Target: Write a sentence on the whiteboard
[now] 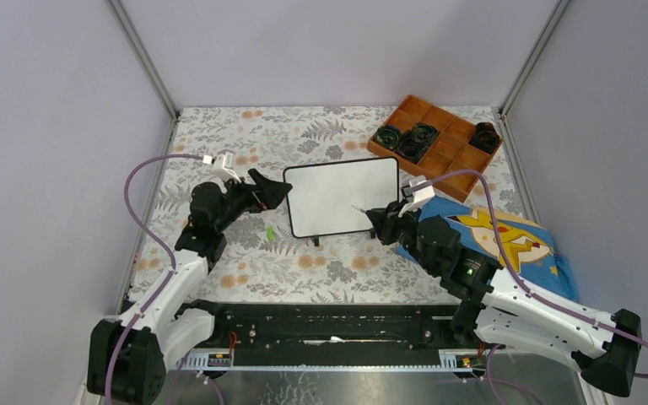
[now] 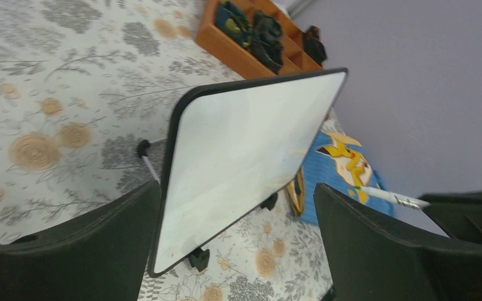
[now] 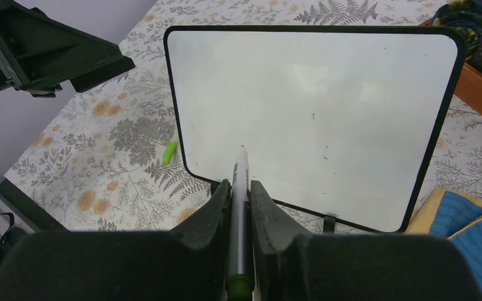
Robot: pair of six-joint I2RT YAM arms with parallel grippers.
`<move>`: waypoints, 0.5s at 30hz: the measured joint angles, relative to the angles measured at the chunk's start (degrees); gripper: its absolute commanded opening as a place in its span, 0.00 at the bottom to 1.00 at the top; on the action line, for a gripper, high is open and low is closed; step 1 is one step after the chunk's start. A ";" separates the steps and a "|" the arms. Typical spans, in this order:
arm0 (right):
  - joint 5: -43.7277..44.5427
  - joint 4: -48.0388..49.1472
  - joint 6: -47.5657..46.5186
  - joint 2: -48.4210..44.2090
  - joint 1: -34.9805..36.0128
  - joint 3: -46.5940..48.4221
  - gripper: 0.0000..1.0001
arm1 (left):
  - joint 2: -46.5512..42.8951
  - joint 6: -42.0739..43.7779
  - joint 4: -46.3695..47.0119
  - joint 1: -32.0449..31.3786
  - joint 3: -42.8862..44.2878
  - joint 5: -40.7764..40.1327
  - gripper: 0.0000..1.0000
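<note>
**Spotter:** Plain lilac walls close you in on three sides; your table (image 1: 321, 270) wears a matt cloth printed with grey ferns and orange blossoms.

**Operator:** Where is the board?

**Spotter:** The whiteboard (image 1: 342, 197) stands mid-table, between your two arms, leaning back on small black feet; it is a rounded rectangle with a thin black frame, and its glossy face shows plain white with a few faint specks.

**Operator:** My grippers?

**Spotter:** Your left gripper (image 1: 274, 190) is spread wide and grips nothing; its blunt black fingers sit just beside the board's left edge, and I cannot tell whether they touch it. Your right gripper (image 3: 240, 185) is clenched on a marker (image 3: 240, 207); the slim white barrel runs straight out between the fingers, its dark green end at the back. The tip points at the board's lower part, on the right side from above; I cannot tell if it meets the surface.

**Operator:** What else is lying about?

**Spotter:** A small green cap (image 1: 269, 230) lies on the cloth near the board's lower left corner; a wooden tray (image 1: 449, 143) with square compartments sits at the far right, dark round things in several of them; a soft blue cloth (image 1: 548, 261) with a yellow Pikachu lies under your right arm.
</note>
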 measured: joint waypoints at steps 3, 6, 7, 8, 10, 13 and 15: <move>-0.09 -0.37 -0.02 -0.11 0.00 0.00 0.00 | -2.38 -0.02 -2.43 -1.68 -0.02 -7.78 0.99; -0.11 -0.85 -0.02 -0.26 0.00 0.00 0.00 | -4.57 0.00 -3.65 -3.58 -0.02 -13.75 0.99; -0.11 -0.98 -0.02 -0.31 0.00 0.00 0.00 | -5.16 0.02 -4.00 -4.35 -0.04 -15.96 0.99; -0.13 -1.09 -0.02 -0.33 0.00 0.00 0.00 | -5.46 0.07 -4.22 -4.81 -0.04 -17.40 0.99; -0.24 -1.25 -0.02 -0.33 0.00 0.00 0.00 | -5.73 0.59 -4.42 -5.60 -0.17 -20.13 0.99; -1.44 -1.20 -0.04 -0.09 0.00 0.00 0.00 | -5.25 2.43 -5.20 -5.73 -0.22 -22.10 0.99; -2.64 -1.16 -0.04 1.31 0.00 0.17 0.00 | -4.50 3.98 -6.01 -5.70 -0.22 -22.38 0.99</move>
